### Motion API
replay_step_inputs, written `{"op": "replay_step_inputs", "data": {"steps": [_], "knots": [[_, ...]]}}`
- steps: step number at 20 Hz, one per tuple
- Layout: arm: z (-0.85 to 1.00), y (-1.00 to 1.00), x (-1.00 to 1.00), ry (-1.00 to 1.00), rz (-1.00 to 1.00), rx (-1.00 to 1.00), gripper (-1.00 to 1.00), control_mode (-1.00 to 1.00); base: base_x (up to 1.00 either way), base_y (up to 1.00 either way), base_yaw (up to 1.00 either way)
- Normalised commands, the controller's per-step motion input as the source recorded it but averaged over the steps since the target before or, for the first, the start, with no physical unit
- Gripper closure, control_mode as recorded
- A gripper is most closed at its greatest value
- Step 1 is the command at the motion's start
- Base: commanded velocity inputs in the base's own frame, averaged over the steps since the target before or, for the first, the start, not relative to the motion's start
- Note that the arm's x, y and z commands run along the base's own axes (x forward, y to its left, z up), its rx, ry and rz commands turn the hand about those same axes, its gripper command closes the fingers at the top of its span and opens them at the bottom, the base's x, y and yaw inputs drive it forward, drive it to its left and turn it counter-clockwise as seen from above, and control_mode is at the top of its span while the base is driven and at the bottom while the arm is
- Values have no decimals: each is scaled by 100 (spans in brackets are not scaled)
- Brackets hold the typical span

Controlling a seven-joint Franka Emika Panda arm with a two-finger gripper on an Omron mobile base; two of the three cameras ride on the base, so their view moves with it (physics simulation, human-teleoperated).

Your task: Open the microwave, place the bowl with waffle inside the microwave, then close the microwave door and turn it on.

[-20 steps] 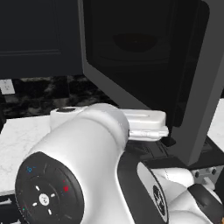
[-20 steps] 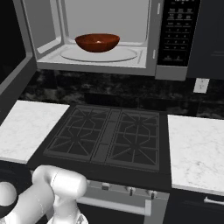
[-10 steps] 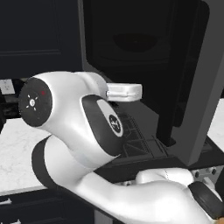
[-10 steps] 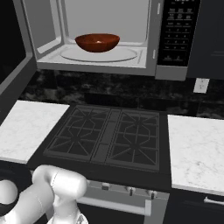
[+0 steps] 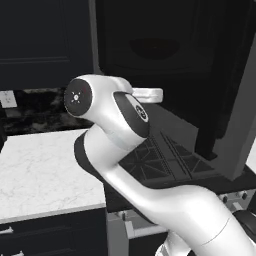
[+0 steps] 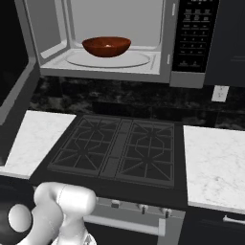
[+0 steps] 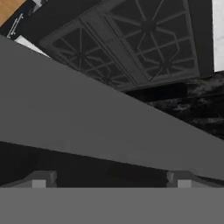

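The microwave [image 6: 119,62] hangs above the stove with its cavity lit. On its glass turntable sits the reddish-brown bowl [image 6: 106,46]; what lies in it is too small to make out. The microwave door [image 6: 14,76] is swung wide to the left, and in the left base view it is the dark panel [image 5: 231,105] on the right. In the hand view my gripper [image 7: 111,181] is open, fingertips [image 7: 40,180] far apart with nothing between them. A grey slab, apparently the door's edge, crosses close in front of them. My white arm [image 5: 115,115] rises on the outer side of the open door.
A black gas stove [image 6: 119,148] lies below the microwave, with white marble counters left [image 6: 36,139] and right [image 6: 215,162]. The microwave's control panel [image 6: 194,38] is on its right side. A wall socket [image 6: 219,93] sits on the dark backsplash. Dark cabinets [image 5: 45,40] flank the appliance.
The arm has swung: its elbow rose from the bottom of the left base view to the middle left, and the hand moved up a little. The door has swung a little toward closed; bowl and open jaws are unchanged.
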Motion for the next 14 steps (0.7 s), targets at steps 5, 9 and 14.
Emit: {"op": "replay_step_inputs", "data": {"steps": [5,9,14], "knots": [[16,-69,41,-8,0,1,-100,-100,0,0,0],[23,-67,57,-6,0,6,-100,-100,0,0,0],[19,-61,72,-4,0,7,-100,-100,0,0,0]]}}
